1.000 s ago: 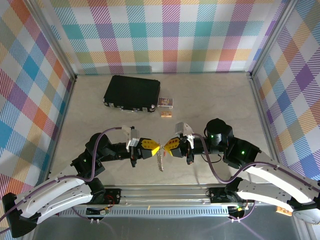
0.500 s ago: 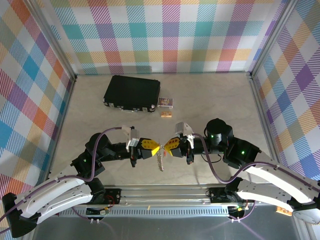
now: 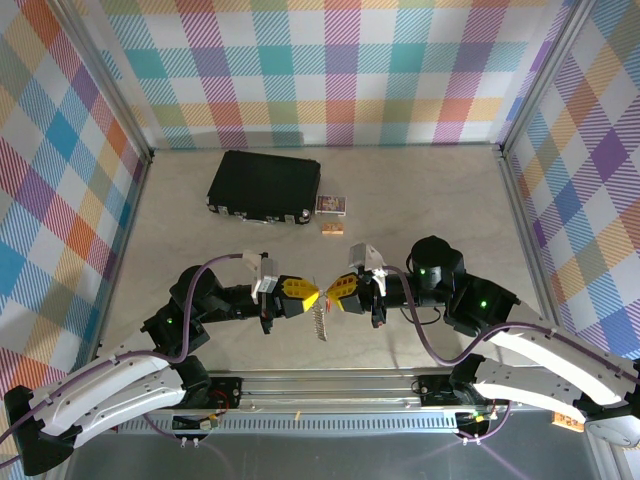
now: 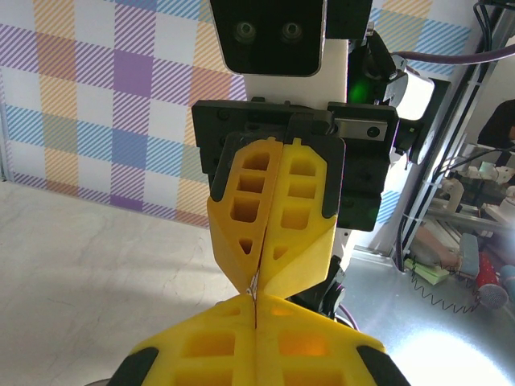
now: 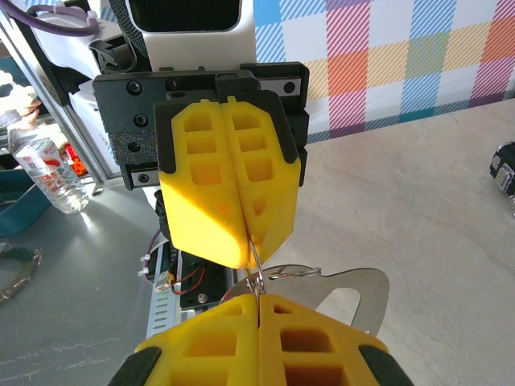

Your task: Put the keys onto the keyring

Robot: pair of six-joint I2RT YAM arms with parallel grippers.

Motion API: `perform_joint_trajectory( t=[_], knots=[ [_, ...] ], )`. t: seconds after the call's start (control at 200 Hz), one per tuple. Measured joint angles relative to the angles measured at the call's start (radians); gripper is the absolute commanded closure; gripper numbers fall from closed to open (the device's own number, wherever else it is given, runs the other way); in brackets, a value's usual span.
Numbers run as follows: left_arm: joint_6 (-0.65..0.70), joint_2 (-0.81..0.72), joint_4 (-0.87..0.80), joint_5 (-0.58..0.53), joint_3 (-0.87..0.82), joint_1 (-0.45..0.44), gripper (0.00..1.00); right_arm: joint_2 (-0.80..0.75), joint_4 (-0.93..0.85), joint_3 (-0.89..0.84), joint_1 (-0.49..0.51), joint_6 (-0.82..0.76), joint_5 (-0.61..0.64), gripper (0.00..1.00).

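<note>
One keyring (image 5: 255, 259), a thin wire loop, sits at frame centre, pinched between two grippers that meet tip to tip. The left gripper (image 3: 312, 297) and right gripper (image 3: 333, 294) both have yellow fingers closed on it. The keys (image 3: 320, 322) hang just below the tips; their number cannot be told. At upper centre lie one black case (image 3: 265, 186), one card box (image 3: 331, 205) and one tan block (image 3: 332, 229), well apart from the grippers. Bare table (image 3: 450, 210) runs out to three checked walls (image 3: 340, 70).
</note>
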Motion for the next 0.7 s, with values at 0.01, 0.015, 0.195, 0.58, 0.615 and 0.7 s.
perform_joint_trajectory(
  t=[0.01, 0.015, 0.195, 0.58, 0.615, 0.7],
  knots=[
    [0.0, 0.0, 0.0, 0.0, 0.0, 0.0, 1.0, 0.0, 0.0, 0.0, 0.0, 0.0, 0.0, 1.0],
    [0.0, 0.0, 0.0, 0.0, 0.0, 0.0, 1.0, 0.0, 0.0, 0.0, 0.0, 0.0, 0.0, 1.0],
    [0.0, 0.0, 0.0, 0.0, 0.0, 0.0, 1.0, 0.001, 0.0, 0.0, 0.0, 0.0, -0.006, 1.0],
    [0.027, 0.0, -0.064, -0.109, 0.015, -0.002, 1.0, -0.023, -0.008, -0.018, 0.0, 0.008, 0.031, 1.0],
    [0.031, 0.0, -0.077, -0.136, 0.015, -0.002, 1.0, -0.039, -0.013, -0.027, 0.0, 0.011, 0.04, 1.0],
    [0.035, -0.002, -0.098, -0.179, 0.014, -0.002, 1.0, -0.078, -0.03, -0.05, 0.0, 0.03, 0.07, 1.0]
  ],
)
